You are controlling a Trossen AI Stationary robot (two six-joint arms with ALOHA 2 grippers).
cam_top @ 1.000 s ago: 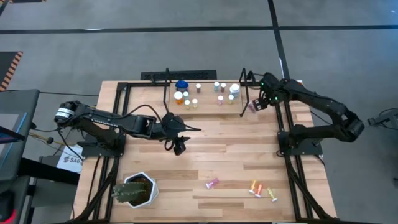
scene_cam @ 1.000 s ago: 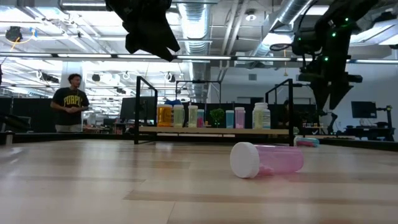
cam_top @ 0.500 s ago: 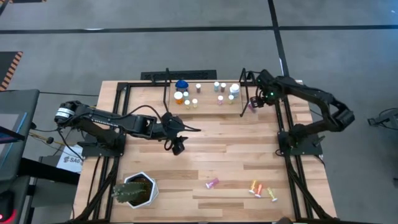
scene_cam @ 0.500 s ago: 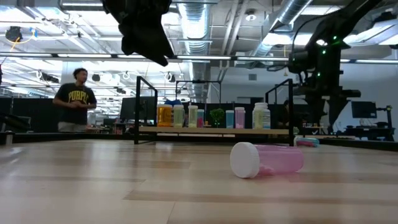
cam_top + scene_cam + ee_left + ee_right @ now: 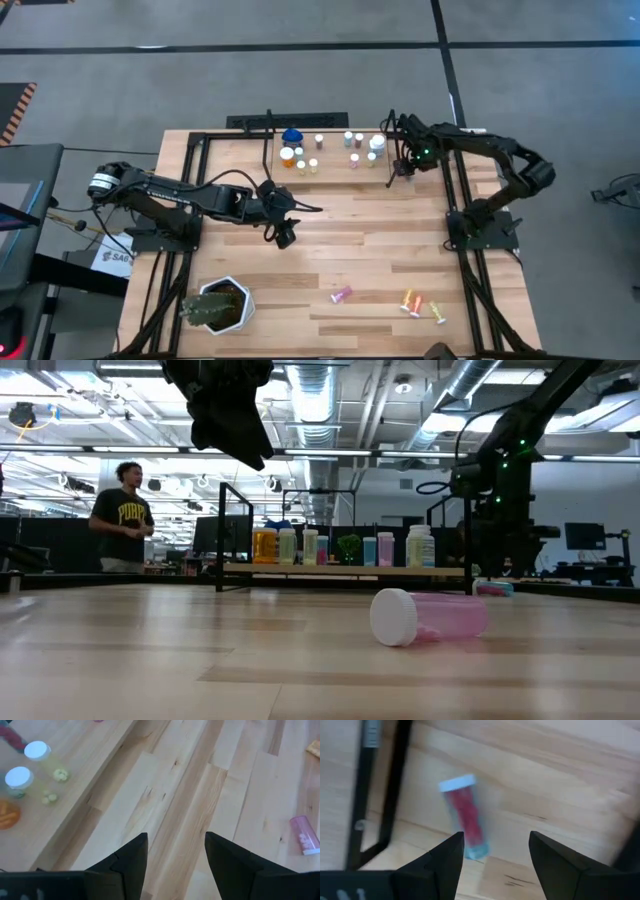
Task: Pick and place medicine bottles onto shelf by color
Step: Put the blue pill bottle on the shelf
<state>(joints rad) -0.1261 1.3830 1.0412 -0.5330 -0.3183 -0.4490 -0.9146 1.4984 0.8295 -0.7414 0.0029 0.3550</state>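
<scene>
A large open lab or workshop hall: bare ceiling ducts (image 5: 320,400) and strip lights above the wooden counter (image 5: 200,650), monitors behind it (a person (image 5: 122,518) stands there), grey floor (image 5: 250,80) around.

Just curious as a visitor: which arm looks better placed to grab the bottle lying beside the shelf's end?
Right. Its open end effector hangs just over that lying bottle by the shelf; the left end effector waits mid-table.

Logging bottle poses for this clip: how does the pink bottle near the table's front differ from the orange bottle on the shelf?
The pink bottle lies on its side on the table; the orange bottle stands upright on the shelf. The pink one has a white cap facing the low camera; the orange one's cap is unclear. Both are see-through.
</scene>
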